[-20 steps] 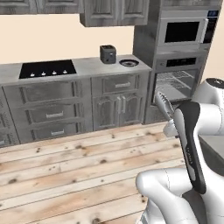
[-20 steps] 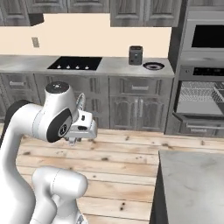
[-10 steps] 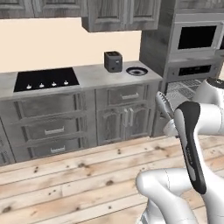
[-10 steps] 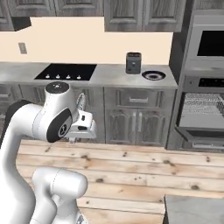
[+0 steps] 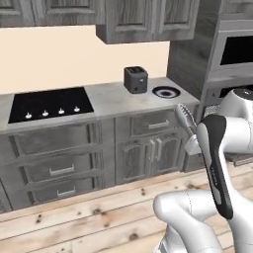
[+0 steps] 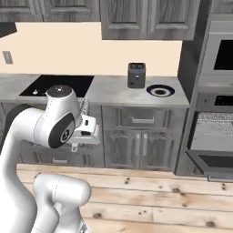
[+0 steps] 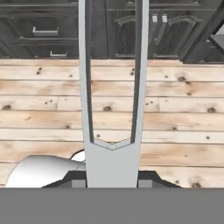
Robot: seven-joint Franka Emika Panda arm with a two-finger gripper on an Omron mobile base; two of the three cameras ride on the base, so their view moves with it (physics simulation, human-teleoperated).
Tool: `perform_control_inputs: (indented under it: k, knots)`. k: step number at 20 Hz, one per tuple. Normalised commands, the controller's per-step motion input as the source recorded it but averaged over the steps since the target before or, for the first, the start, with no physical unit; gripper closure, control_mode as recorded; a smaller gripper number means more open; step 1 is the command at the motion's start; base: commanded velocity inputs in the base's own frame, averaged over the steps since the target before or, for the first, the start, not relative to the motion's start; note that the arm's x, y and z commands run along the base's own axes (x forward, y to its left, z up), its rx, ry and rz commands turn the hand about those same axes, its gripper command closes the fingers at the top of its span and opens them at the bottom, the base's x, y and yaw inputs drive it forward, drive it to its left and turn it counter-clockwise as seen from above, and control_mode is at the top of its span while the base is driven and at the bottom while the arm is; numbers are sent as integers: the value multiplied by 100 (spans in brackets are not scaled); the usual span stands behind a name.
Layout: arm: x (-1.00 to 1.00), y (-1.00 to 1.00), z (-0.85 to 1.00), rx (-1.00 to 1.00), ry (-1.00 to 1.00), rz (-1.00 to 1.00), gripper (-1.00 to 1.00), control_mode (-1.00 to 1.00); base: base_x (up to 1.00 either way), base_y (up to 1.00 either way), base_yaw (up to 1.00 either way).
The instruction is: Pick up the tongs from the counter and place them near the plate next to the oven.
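Grey metal tongs (image 7: 111, 87) are riding in the gripper (image 7: 112, 177), which is clamped on their joined end, the two arms splaying out over the wooden floor (image 7: 175, 113). From the left base view the ridged tips (image 5: 185, 116) are poking up beside the arm, probably level with the counter (image 5: 111, 96) edge. Up on the counter, the plate (image 5: 166, 92) is sitting just beside the toaster (image 5: 135, 79), next to the oven (image 6: 214, 132).
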Motion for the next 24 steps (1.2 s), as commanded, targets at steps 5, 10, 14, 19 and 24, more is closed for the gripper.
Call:
perform_control_inputs:
  k: [5,10,14,19,24]
  knots:
    - [0,0,0,0,0,0,100,100,94,-3,-2]
    - [0,0,0,0,0,0,100,100,99,-19,0]
    - [0,0,0,0,0,0,100,100,89,-38,0]
    - [0,0,0,0,0,0,100,100,71,-43,0]
    - [0,0,0,0,0,0,100,100,53,-27,0]
